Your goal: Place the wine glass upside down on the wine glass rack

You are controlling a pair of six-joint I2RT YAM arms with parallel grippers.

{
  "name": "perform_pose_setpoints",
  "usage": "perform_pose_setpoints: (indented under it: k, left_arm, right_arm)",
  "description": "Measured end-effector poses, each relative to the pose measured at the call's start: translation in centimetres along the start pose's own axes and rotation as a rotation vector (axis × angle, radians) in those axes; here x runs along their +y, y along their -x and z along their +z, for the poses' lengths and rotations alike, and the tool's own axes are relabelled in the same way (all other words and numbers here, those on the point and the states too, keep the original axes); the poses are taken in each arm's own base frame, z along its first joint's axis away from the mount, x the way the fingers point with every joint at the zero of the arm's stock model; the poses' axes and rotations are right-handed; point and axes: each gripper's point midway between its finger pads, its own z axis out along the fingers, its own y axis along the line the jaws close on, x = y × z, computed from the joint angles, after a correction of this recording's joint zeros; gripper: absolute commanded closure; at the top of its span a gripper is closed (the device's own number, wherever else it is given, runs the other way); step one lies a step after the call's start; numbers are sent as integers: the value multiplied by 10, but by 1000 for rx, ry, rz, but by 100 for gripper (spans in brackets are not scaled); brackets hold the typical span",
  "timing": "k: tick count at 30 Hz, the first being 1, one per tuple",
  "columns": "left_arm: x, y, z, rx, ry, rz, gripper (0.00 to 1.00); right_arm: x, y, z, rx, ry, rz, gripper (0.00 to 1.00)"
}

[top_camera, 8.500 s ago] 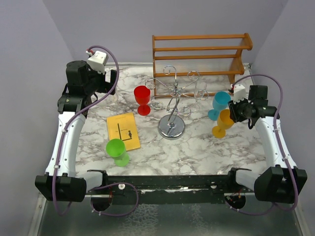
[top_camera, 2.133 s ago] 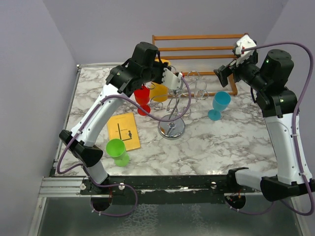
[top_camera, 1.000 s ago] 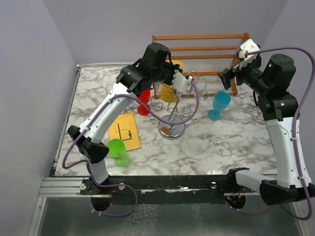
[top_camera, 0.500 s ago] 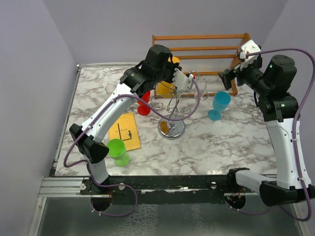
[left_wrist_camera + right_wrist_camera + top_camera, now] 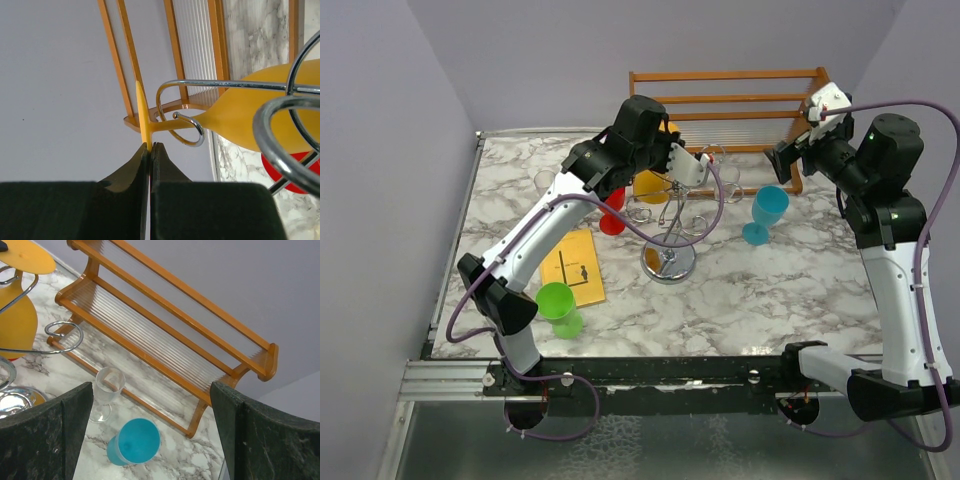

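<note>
Yellow glass (image 5: 651, 186) inverted, upper centre of top view, stem sitting in a rack (image 5: 668, 262) curl. Left jaws pinched tight on its foot edge. Right jaws spread wide, empty, upper right, above blue glass (image 5: 767, 208).

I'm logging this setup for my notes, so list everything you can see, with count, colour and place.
wine glass rack: one, silver wire, table centre
yellow wine glass: one, yellow, upside down at the rack, stem in a wire loop
red wine glass: one, red, left of the rack
green wine glass: one, green, front left
blue wine glass: one, blue, right of the rack
clear wine glass: one, clear, between rack and shelf; perhaps a faint second far left
booklet: one, yellow, beside the green glass
wooden shelf: one, brown, back edge
table: one, white-grey marble
left fingers: black, shut on the yellow glass's foot
right fingers: black, open, raised at right rear
</note>
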Motion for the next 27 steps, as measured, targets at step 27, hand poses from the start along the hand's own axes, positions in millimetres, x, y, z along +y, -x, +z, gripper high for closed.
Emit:
perform_pose_setpoints:
  k: [27]
  left_arm:
    - [-12,4,-19,-40,-36,-93,95]
  right_arm:
    - [3,-11,3,16,10,8,0]
